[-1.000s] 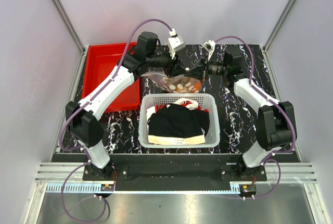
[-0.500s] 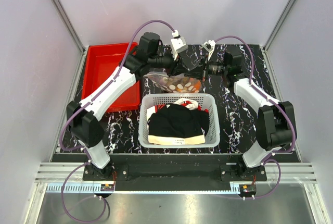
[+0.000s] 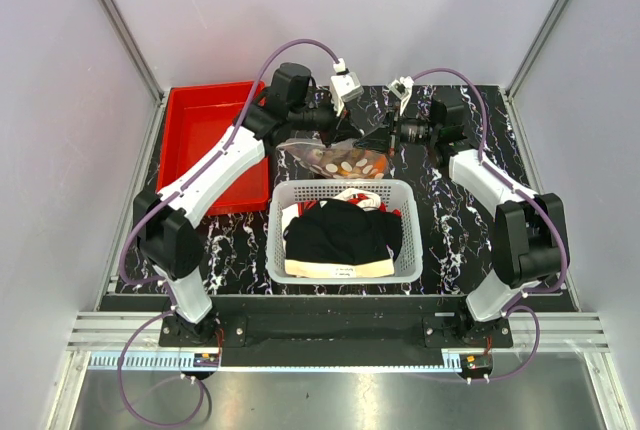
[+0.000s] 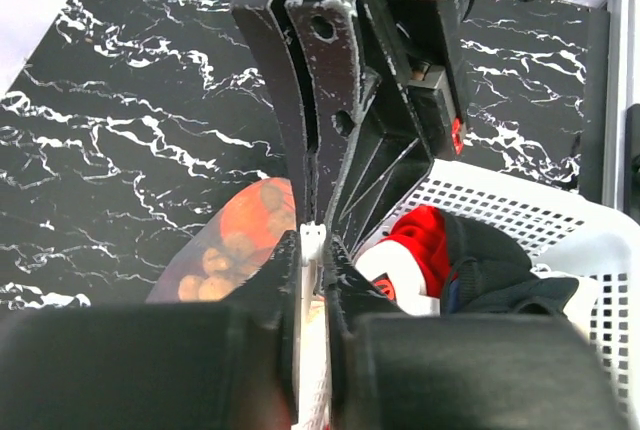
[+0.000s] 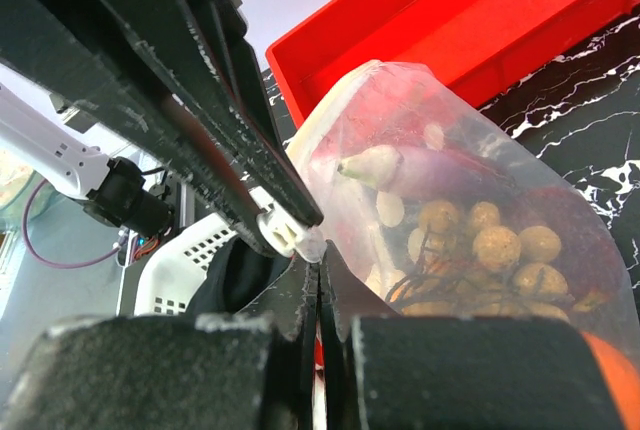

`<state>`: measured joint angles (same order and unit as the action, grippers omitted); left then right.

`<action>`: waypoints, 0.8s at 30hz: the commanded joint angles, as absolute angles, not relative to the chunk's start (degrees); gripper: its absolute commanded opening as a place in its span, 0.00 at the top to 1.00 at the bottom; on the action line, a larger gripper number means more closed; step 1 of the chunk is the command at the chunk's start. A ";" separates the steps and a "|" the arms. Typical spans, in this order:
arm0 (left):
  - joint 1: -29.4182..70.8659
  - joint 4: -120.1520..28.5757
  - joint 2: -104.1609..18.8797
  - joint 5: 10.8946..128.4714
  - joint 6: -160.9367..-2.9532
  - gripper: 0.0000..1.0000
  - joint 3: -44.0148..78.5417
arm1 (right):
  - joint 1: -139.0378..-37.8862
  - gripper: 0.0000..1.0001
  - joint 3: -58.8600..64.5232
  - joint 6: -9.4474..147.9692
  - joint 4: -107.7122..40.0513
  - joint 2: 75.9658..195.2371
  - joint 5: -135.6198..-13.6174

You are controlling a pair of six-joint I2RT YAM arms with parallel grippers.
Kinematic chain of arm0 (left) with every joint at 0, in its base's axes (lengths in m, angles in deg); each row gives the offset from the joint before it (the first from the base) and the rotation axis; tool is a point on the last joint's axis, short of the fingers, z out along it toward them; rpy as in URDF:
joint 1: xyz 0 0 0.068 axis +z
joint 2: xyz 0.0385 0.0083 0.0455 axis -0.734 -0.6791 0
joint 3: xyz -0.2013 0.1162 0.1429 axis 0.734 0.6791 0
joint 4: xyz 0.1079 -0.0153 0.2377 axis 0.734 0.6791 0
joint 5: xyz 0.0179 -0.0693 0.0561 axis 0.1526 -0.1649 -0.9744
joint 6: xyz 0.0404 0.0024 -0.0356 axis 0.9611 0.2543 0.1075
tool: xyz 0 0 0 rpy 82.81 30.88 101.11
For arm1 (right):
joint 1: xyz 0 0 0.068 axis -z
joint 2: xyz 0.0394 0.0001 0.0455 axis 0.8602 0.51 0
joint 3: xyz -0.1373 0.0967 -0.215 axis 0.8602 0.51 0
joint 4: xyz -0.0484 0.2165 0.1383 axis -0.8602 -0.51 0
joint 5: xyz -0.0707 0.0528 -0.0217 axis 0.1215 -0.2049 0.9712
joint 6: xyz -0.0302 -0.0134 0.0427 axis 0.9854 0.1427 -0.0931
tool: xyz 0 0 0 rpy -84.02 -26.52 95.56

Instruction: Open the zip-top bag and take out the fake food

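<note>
one bag (image 5: 450, 200): thin crinkly film, light, saggy with loose food (image 5: 497, 246), probably slippery, so best pinched at the stiffer zip strip. it's held just behind the basket (image 3: 400, 250), near the red bin (image 3: 200, 140). left gripper (image 4: 318, 250) and right gripper (image 5: 318, 272) are both clamped on the mouth edge, tip to tip. one basket, one bin. about eight nut balls show, plus several discs.

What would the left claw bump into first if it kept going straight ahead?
The right claw, most likely. The left claw points straight at it, tips almost touching, and both pinch the mouth of the zip-top bag.
</note>
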<state>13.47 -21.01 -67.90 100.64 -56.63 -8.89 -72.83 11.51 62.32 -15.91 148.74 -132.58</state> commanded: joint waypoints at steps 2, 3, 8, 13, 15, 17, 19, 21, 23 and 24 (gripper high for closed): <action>13.47 -22.33 -68.22 99.57 -55.16 1.00 -11.99 | -73.05 1.00 8.86 62.01 -13.81 148.30 -134.48; 13.56 -22.41 -68.22 99.65 -55.16 1.00 -11.99 | -73.22 0.94 8.77 62.54 -14.51 148.13 -133.69; 13.56 -22.07 -68.40 100.53 -55.25 1.00 -12.17 | -74.27 0.73 7.10 67.72 -20.40 148.04 -131.58; 13.65 -21.45 -68.40 100.10 -55.34 1.00 -12.17 | -74.54 1.00 6.13 67.64 -20.32 148.47 -130.87; 14.00 -21.45 -68.48 98.96 -55.86 1.00 -11.99 | -74.45 1.00 6.66 67.29 -19.70 148.13 -130.00; 14.35 -21.45 -68.57 98.08 -56.13 1.00 -11.73 | -74.45 1.00 8.93 65.89 -15.33 146.72 -128.86; 14.88 -21.27 -68.75 97.81 -55.95 1.00 -11.20 | -74.45 1.00 10.17 63.25 -11.11 145.84 -126.49; 15.40 -21.27 -68.84 97.81 -56.13 1.00 -10.24 | -74.45 1.00 10.70 60.63 -8.99 145.75 -124.90; 15.67 -21.27 -68.75 97.46 -56.21 1.00 -9.19 | -74.45 1.00 11.49 58.68 -5.04 145.75 -124.11; 16.02 -21.27 -68.57 97.28 -56.30 1.00 -8.83 | -74.45 1.00 11.75 57.63 -3.98 145.66 -123.58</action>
